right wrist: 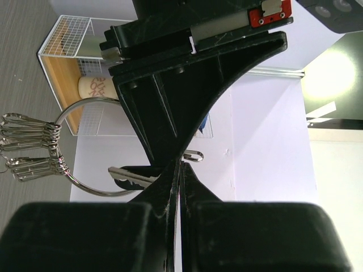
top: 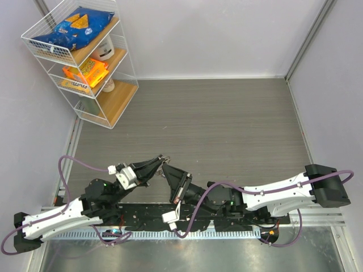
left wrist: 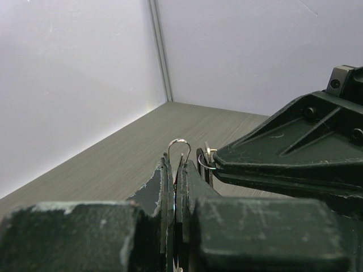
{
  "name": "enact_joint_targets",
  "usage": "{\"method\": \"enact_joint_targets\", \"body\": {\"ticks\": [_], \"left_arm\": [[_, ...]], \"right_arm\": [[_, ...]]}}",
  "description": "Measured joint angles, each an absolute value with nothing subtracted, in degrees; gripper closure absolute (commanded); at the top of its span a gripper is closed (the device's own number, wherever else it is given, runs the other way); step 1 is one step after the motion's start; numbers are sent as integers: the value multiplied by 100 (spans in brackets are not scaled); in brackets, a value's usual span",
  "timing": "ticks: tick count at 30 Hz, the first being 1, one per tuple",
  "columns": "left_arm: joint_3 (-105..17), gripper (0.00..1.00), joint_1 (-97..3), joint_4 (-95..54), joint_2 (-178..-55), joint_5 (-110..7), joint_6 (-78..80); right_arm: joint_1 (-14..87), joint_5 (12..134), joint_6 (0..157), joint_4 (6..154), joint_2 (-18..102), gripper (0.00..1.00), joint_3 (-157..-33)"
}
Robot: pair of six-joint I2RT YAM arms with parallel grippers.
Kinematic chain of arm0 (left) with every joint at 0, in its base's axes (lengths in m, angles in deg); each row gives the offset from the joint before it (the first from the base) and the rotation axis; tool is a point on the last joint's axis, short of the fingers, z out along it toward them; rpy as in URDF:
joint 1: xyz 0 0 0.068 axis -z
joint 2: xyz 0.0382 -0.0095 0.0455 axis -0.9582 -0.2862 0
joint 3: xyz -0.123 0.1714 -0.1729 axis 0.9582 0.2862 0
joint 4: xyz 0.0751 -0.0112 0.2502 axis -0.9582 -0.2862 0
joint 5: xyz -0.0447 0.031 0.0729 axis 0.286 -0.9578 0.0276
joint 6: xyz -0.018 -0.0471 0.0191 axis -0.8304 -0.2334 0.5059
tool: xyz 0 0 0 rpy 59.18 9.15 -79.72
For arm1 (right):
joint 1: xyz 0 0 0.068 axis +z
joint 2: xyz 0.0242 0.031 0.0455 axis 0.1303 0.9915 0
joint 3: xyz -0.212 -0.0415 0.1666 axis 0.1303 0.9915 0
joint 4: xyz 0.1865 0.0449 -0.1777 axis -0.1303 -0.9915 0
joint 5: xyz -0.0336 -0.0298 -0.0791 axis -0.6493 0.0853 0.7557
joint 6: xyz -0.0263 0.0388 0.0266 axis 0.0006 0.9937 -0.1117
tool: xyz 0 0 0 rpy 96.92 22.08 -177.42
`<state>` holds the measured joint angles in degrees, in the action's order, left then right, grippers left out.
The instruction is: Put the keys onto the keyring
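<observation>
Two-tool status check. Locate left tool (top: 161,159) and right tool (top: 168,168) tip to tip above bench (top: 227,124), toward 7 o'clock of its centre. Read left tool as almost fully closed, pinching a narrow wire loop (left wrist: 179,148); cannot tell what that loop belongs to. Read right tool as pressed fully together on one key (right wrist: 131,177), blade pointing to 9 o'clock in right wrist view. Find keyring (right wrist: 71,107) just beside both tips, with wire clips (right wrist: 33,148) bunched at its 9 o'clock.
</observation>
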<state>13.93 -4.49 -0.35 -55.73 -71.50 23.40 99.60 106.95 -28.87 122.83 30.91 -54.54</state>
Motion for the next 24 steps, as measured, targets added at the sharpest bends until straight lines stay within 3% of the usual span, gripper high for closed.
{"method": "enact_joint_targets", "body": {"ticks": [24], "left_arm": [[1422,100,-449,-18,-5479,-6826,2340]], "right_arm": [[9999,10463,-2712,12290,3139,94,-5585]]}}
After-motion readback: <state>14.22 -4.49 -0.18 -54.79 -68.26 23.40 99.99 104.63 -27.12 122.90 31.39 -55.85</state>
